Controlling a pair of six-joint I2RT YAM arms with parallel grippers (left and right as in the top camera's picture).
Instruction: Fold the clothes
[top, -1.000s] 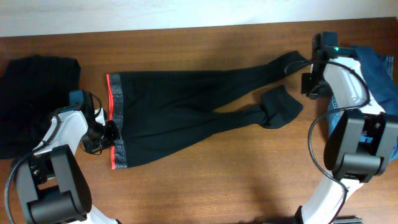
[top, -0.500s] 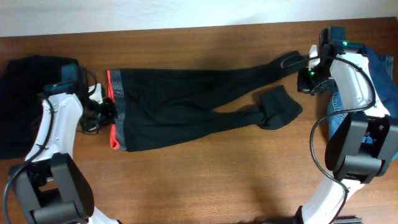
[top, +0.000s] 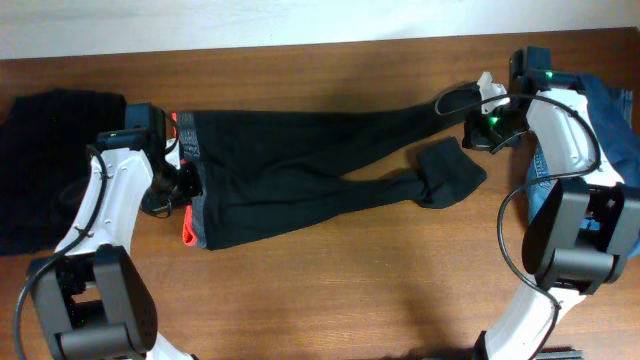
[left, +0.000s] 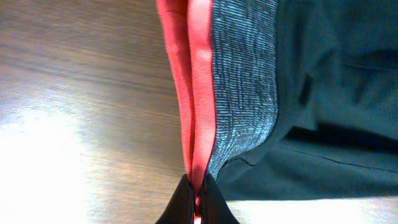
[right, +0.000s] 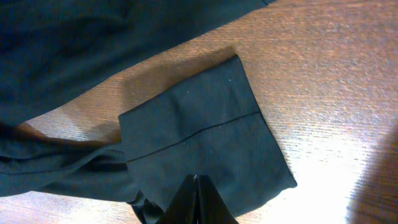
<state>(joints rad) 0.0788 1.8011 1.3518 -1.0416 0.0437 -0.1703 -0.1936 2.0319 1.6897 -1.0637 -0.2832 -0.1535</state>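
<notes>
The clothes are long black trousers (top: 300, 170) lying across the wooden table, with the waist at the left and the legs running right. My left gripper (top: 180, 188) is shut on the waistband's red stripe (left: 186, 93), beside the grey band (left: 242, 87); its fingertips (left: 198, 193) pinch the red edge. My right gripper (top: 478, 108) is shut near the end of the upper leg (top: 455, 100), which lies flat. In the right wrist view the shut gripper (right: 196, 183) hangs over the lower leg's cuff (right: 205, 143), which lies flat on the table (top: 450, 172).
A blue denim garment (top: 600, 120) lies at the right edge under the right arm. A heap of black cloth (top: 50, 160) sits at the far left. The table's back edge meets a white wall (top: 300, 20).
The left gripper has moved up and towards the table's back edge with the waistband, bunching its lower corner inward. The right gripper has shut and shifted left without the upper leg's end.
</notes>
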